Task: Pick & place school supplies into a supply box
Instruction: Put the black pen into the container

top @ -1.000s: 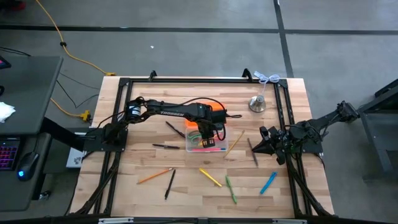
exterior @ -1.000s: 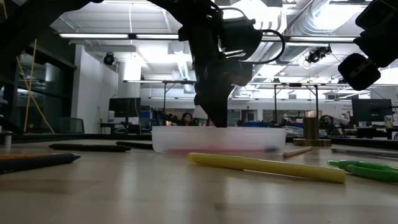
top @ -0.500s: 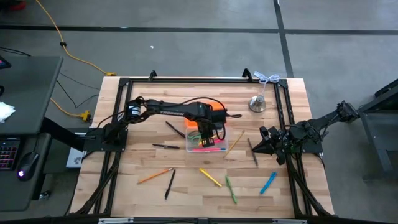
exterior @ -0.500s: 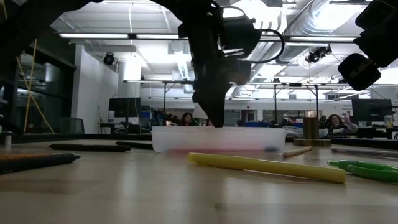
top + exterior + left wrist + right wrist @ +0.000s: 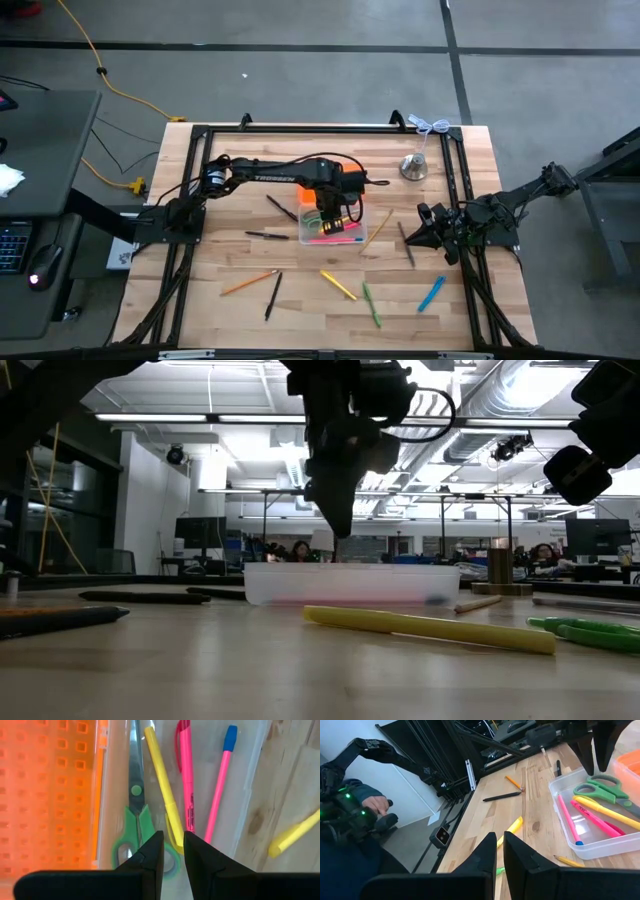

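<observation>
From above, your left gripper [image 5: 331,214] hangs over the small clear plastic supply box [image 5: 356,218] near the middle of the wooden table [image 5: 460,310], but that view hides what lies under the arm. Your left wrist camera fills that in: its two dark fingers [image 5: 151,854] stand nearly closed with only a slim gap and nothing between them, and below them the box holds green-handled scissors [image 5: 136,827], a yellow marker [image 5: 163,787], a pink highlighter [image 5: 185,775] and a pink pen with a blue cap [image 5: 220,777]. A separate bright orange container stands beside the scissors.

The table-height camera adds the height: the left gripper [image 5: 336,525] sits clear above the box rim [image 5: 352,584], touching nothing. In front of the box there, a yellow pen [image 5: 430,629] lies on the table.

Your right gripper [image 5: 424,226] waits near the table's right edge; its wrist camera shows its fingers [image 5: 482,858] drawn almost together and empty, and also a person's hand [image 5: 372,804] beyond the table, which no other view gives you.

Only the overhead view lays out the loose supplies: an orange pencil [image 5: 249,283], a black pen [image 5: 272,296], a green marker [image 5: 371,304] and a blue pen [image 5: 431,293], all well apart from the box. A metal post on a round base stands near the far edge.
</observation>
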### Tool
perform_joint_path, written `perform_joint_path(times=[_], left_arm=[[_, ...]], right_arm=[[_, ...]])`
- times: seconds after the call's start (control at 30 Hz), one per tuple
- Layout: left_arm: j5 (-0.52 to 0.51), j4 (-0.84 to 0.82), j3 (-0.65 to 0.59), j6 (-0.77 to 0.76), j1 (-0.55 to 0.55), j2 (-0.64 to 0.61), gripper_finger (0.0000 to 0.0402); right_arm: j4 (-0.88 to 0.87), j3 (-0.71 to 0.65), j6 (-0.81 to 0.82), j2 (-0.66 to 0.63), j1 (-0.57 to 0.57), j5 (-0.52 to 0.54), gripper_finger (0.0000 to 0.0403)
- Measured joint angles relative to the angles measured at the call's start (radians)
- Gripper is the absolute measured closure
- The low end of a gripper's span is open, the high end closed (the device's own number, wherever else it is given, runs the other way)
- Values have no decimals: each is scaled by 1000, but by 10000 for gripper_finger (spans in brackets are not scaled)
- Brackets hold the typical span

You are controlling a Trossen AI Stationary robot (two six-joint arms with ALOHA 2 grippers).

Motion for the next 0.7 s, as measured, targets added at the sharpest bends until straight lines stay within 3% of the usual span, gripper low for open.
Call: perform_joint_path(times=[0.7], left_arm=[[-3, -51, 12, -57, 0, -23, 298]], right_arm=[[9, 0, 0, 0, 0, 0, 391]])
